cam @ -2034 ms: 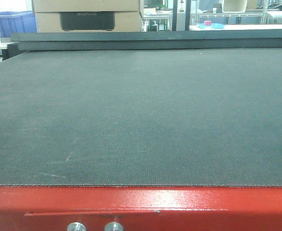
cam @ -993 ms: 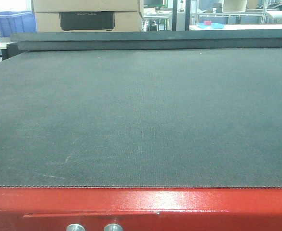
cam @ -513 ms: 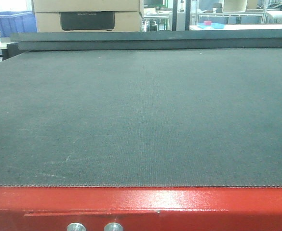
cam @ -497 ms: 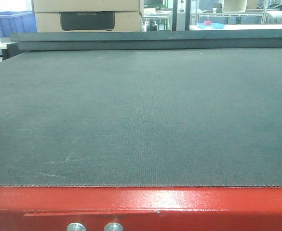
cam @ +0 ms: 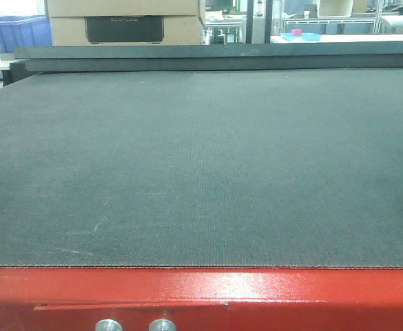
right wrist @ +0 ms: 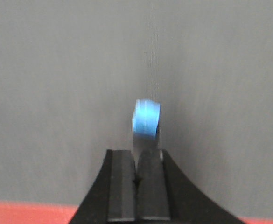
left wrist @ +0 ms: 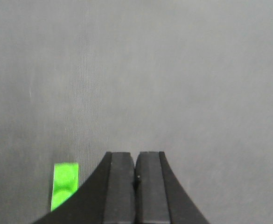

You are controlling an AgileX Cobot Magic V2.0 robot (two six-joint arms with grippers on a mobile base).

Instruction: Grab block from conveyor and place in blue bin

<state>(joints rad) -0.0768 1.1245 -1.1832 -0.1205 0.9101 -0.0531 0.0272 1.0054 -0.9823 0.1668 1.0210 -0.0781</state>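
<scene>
We log even, diffuse overhead light, soft white glare on the red frame (cam: 242, 281), conveyor (cam: 201, 165) weave crisp up close, background hazy, blue block (right wrist: 147, 117) blurred, both wrist views soft and washed grey.

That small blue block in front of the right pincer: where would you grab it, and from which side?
Probably by its two flat side faces, coming from above and behind: the blue block looks boxy and sits alone on the conveyor, close ahead of the right pincer, which is shut and must open first. Blur hides its exact edges.
</scene>
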